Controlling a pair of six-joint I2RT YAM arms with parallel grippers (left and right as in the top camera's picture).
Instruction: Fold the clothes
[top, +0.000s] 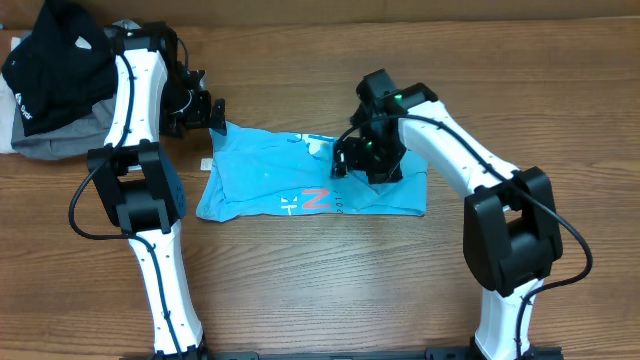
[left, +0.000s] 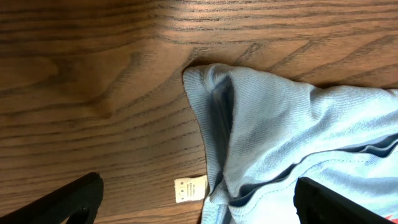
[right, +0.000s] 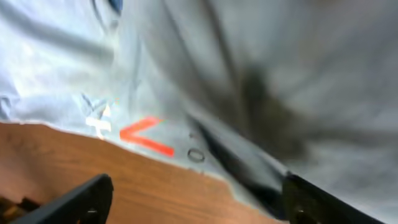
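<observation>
The sky-blue T-shirt (top: 300, 180) lies partly folded mid-table, with white lettering and a red mark (top: 316, 199) near its front edge. My left gripper (top: 213, 115) is open at the shirt's far left corner. In the left wrist view its fingers (left: 199, 205) straddle the shirt's edge (left: 261, 124) and a white care label (left: 190, 188). My right gripper (top: 345, 158) is open just above the shirt's right half. The right wrist view shows the blurred blue fabric (right: 249, 74), the red mark (right: 146, 137) and my open fingers (right: 196, 202), holding nothing.
A black garment with a small white logo (top: 55, 55) lies on a grey garment (top: 60, 140) at the far left corner. Bare wood table (top: 330, 280) lies in front of the shirt.
</observation>
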